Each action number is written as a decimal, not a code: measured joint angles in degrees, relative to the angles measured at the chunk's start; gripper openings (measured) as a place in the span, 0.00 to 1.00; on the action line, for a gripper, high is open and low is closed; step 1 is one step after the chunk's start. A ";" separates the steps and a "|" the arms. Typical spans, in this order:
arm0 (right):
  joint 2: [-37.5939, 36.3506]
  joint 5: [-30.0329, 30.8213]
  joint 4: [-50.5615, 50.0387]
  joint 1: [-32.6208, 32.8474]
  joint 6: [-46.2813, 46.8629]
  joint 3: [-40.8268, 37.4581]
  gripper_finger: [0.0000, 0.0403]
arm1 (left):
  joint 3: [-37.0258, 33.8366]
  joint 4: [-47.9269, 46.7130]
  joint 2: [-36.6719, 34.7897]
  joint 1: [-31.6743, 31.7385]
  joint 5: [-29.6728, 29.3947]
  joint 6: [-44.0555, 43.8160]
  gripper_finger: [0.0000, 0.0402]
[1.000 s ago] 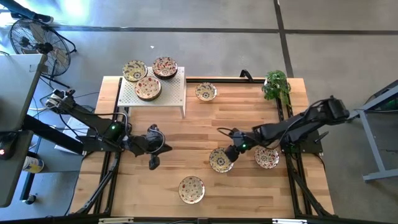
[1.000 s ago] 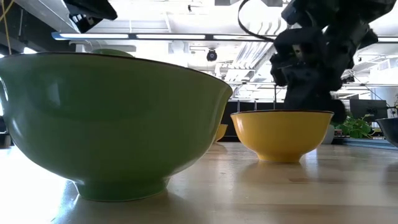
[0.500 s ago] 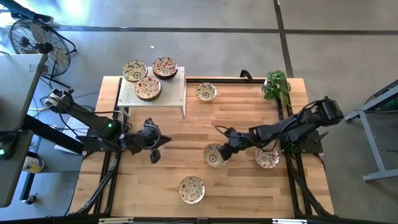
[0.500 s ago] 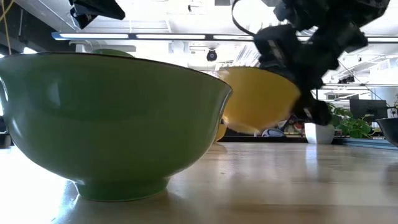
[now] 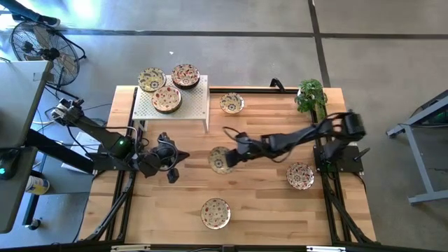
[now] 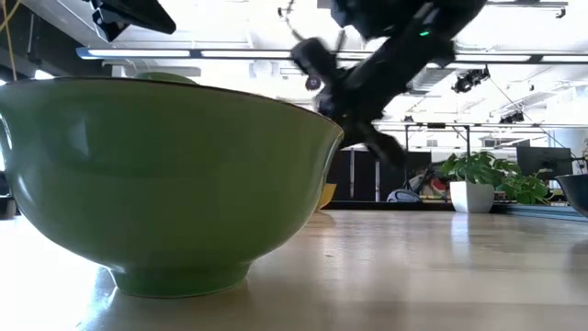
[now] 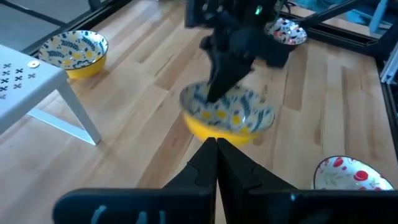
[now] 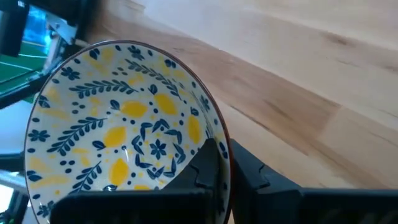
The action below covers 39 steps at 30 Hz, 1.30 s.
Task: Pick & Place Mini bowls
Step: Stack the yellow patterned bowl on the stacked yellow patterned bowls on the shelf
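Observation:
My right gripper [image 5: 231, 157] is shut on a mini bowl [image 5: 220, 160], yellow outside with blue and yellow leaves inside, above the table's middle. The bowl also shows in the left wrist view [image 7: 227, 113] and the right wrist view [image 8: 121, 134]. My left gripper [image 5: 171, 172] is shut and empty, left of the bowl, its fingertips [image 7: 216, 145] pointing at it. Three patterned bowls [image 5: 166, 99] stand on the white perforated rack [image 5: 196, 105]. Other bowls stand on the table at the far middle [image 5: 232, 103], the right [image 5: 299, 176] and the near edge [image 5: 215, 212]. My right gripper holds the bowl by its rim [image 8: 219, 142], on the side toward the table's right. One finger [image 8: 208, 163] is inside the bowl and one [image 8: 249, 177] outside. The fingers slant down from the table's right. The bowl is lifted clear of the table, open side up.
A potted plant [image 5: 311, 95] stands at the far right corner. In the low view a green-sided bowl [image 6: 175, 175] fills the foreground. Bare wood [image 5: 266, 203] lies at the near right of the table.
My right gripper has lifted the yellow bowl off the table and carried it toward the table's left and a little toward the far edge. The bowl was tipped on the way and now sits nearly level.

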 joint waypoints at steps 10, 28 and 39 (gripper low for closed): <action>12.89 -1.11 -1.01 -0.97 -1.30 12.61 0.03 | 0.00 0.01 0.00 -1.25 2.15 -0.90 0.00; 13.89 2.89 -6.85 -2.91 -1.27 12.99 0.08 | 0.00 1.09 0.02 -2.18 3.11 -1.06 0.00; 10.17 3.92 -6.36 -2.81 -8.24 12.99 0.29 | 0.00 1.52 0.04 -2.16 3.13 -1.10 0.00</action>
